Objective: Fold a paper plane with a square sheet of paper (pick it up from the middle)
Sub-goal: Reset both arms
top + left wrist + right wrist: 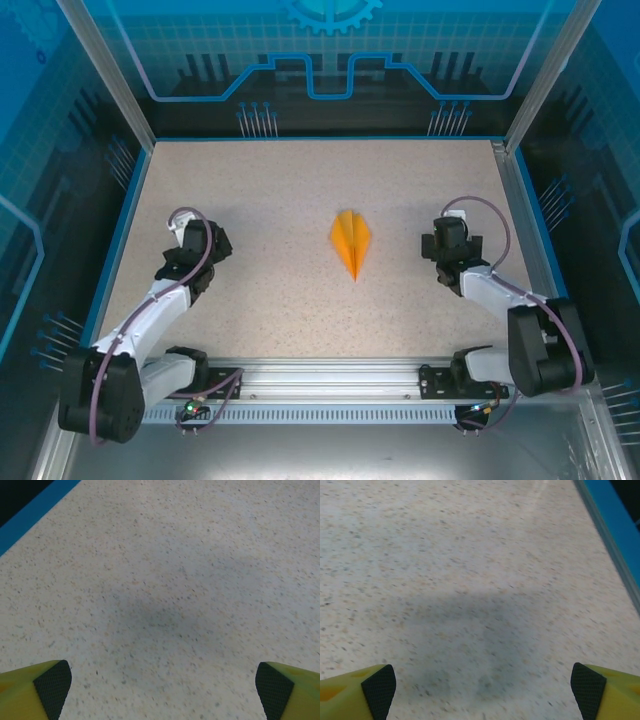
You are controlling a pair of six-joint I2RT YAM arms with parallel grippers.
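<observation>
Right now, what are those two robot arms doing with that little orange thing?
Nothing is being handled. The orange paper plane lies folded in the middle of the table, its sharp tip pointing toward the near edge. The left claw and the right claw hover over bare table on either side of it, both open and empty.

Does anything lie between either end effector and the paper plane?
Nothing visible. The paper plane lies alone mid-table; bare speckled tabletop separates it from the open left end effector and the open right end effector on either side.
</observation>
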